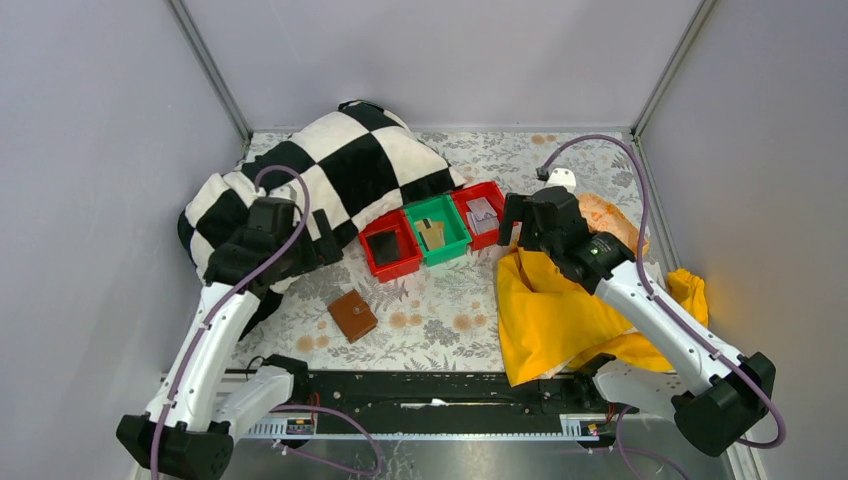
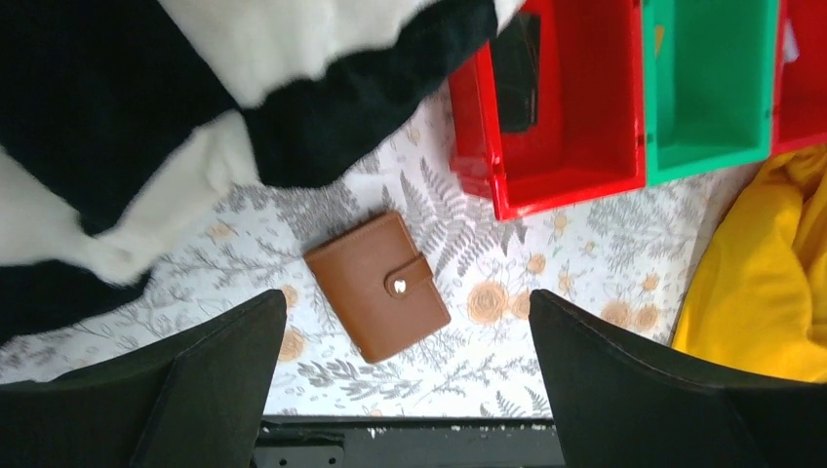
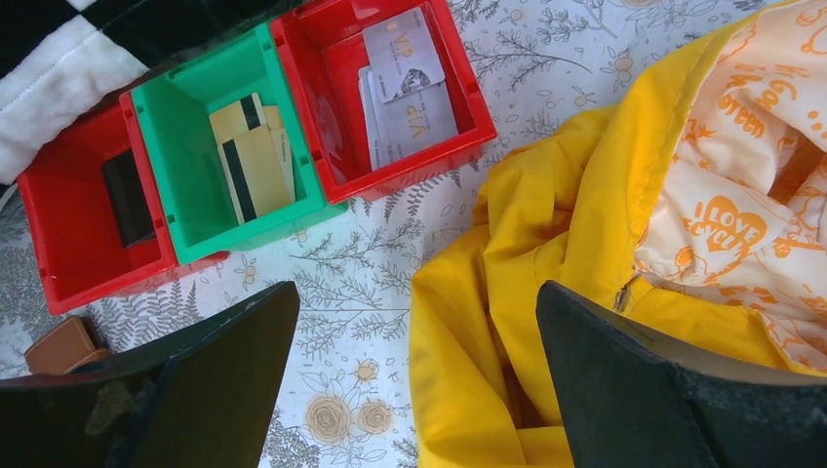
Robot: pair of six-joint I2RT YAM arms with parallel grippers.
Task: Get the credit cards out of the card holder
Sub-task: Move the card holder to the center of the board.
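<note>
Left wrist view: card holder (image 2: 356, 297) shut, snap tab (image 2: 398, 285) fastened, flat on floral cloth (image 2: 585, 273) mid-frame, below red bin (image 2: 571, 190). Likely light, soft leather, slides easily; pin one edge, lift tab first. Any credit cards inside hidden. Both claws spread wide, empty: left gripper (image 2: 408, 322), right gripper (image 3: 417, 292).

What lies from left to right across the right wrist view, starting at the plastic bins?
Red plastic bin, green plastic bin with tan cards, second red plastic bin with grey cards, yellow fabric garment.
</note>
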